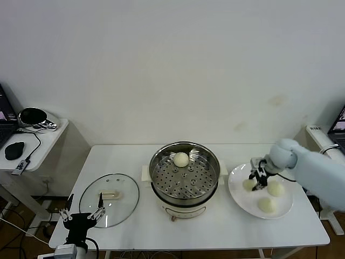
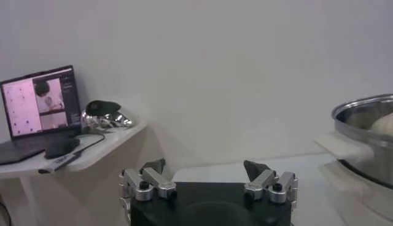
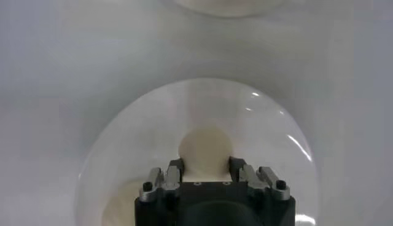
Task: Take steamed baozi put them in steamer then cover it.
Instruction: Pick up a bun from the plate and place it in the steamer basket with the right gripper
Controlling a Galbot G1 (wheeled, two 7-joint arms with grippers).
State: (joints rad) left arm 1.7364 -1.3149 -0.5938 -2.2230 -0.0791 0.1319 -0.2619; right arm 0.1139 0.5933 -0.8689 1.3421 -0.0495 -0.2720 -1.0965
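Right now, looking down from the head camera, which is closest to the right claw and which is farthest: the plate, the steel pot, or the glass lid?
1. The plate, on the table's right side: the right gripper is over it, shut on a bun.
2. The steel pot, mid-table, one bun inside.
3. The glass lid, far left, by the open left gripper.

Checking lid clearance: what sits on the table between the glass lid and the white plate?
In the head view, the steamer sits between the glass lid and the plate, one baozi inside it.
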